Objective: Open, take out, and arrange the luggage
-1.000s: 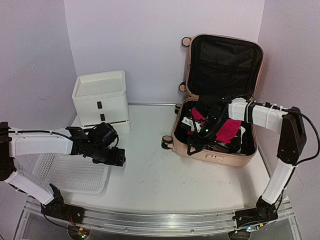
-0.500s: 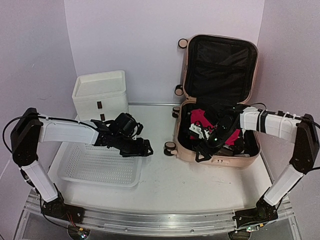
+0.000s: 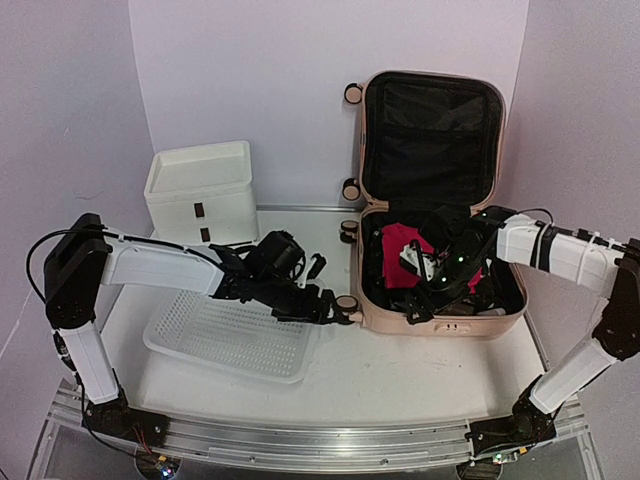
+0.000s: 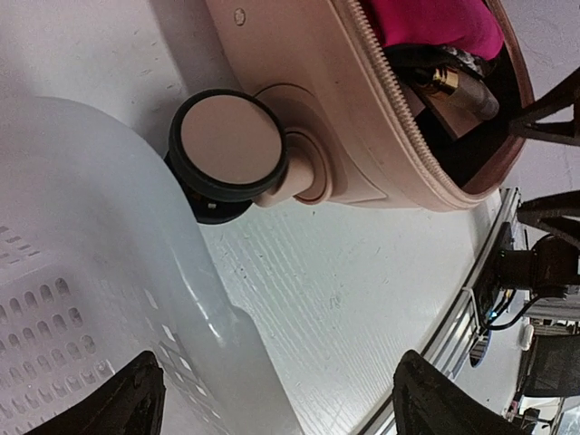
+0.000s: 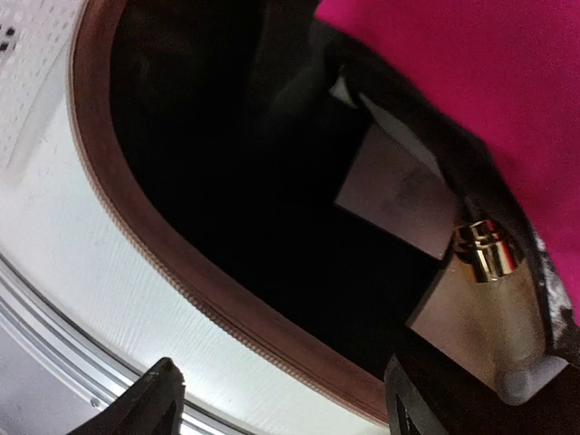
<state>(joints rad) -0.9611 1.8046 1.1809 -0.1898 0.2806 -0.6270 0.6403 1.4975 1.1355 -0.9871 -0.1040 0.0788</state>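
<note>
Pink hard shell: the luggage [image 3: 385, 318] sits on the right of the tabletop [image 3: 400, 385], base flat, lid stood up against the back wall.

Opening: done. Taking out and arranging: not started, as far as I can judge (magenta cloth [image 3: 400, 240], gold-capped bottle [image 5: 480, 249] and dark items lie in the base).

Wheeled end faces left, so long axis judged left–right; open face looks up.

Left gripper [image 4: 276, 403]: spread wide, empty, just beside the front caster wheel [image 4: 228, 143].

Right gripper [image 5: 281, 399]: spread wide, empty, over the base's near edge.

Smooth matt pink hard-shell luggage [image 3: 490, 322] — black cloth lining [image 3: 430, 130] (magenta fabric [image 3: 400, 240] inside) — perforated white plastic basket [image 3: 230, 340]
</note>
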